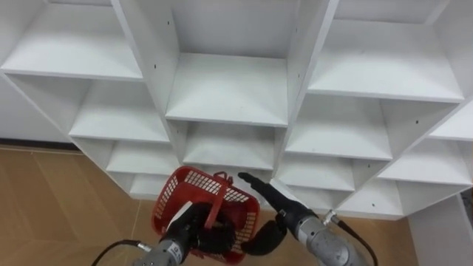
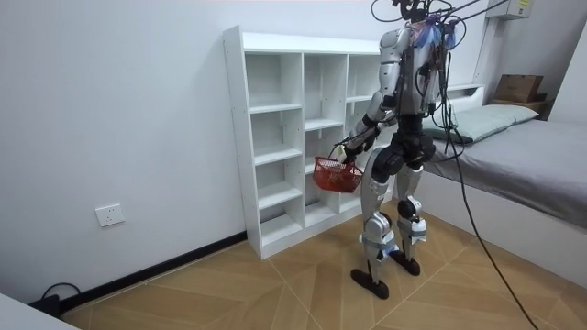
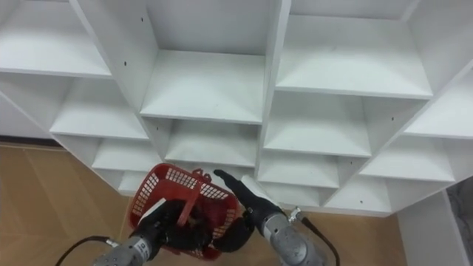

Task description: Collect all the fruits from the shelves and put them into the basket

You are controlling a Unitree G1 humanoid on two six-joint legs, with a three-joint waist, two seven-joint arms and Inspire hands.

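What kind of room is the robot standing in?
Most likely a bedroom: a bed with a pillow stands near the robot, a white open shelf unit lines the wall, and the floor is wood parquet.

closet (image 1: 229,89): white; open shelves; fills the far side | basket (image 1: 194,179): red; walls full of little holes; near and low, in the middle, in front of the bottom shelves | left hand (image 1: 194,225): fingers curled round the handle (image 1: 216,201) of the basket | right hand (image 1: 284,210): just right of the basket; fingers straight, pointing far and left over its rim | floor (image 1: 59,192): brown wood; on the left
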